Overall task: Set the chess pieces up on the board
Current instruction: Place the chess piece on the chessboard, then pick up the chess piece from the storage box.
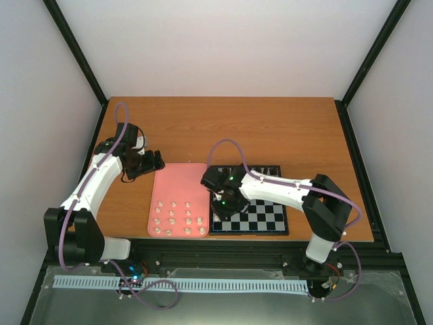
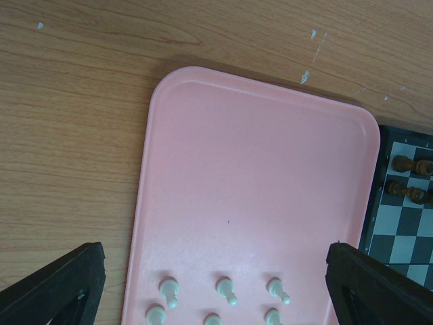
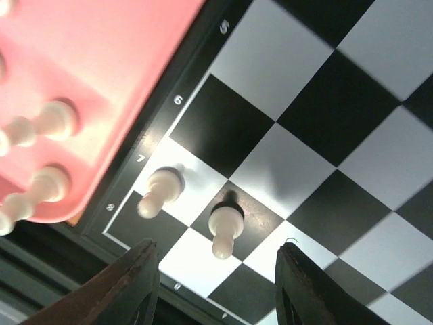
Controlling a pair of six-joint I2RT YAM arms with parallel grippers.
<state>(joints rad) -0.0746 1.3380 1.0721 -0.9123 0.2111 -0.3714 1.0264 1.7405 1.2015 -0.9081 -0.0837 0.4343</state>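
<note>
The step in hand looks like the release of a placed piece. The right gripper (image 3: 216,271) hangs low over the near left corner of the chessboard (image 3: 318,101), its jaws partly parted. A white pawn (image 3: 225,227) stands upright between them on a black square, with neither finger touching it. A second white pawn (image 3: 159,191) stands on the pale square just to the left of that gap. The next move probably calls for a straight lift clear of both pawns, then a swing left to the pink tray (image 2: 257,169) for another piece. The tray holds a dozen or so cream pieces (image 1: 177,218) bunched at its near end, with its far half bare. The left gripper (image 2: 215,254) hovers by the tray's far left corner, jaws wide and holding nothing. To its right, dark pieces (image 2: 404,163) stand along the board's far edge.
</note>
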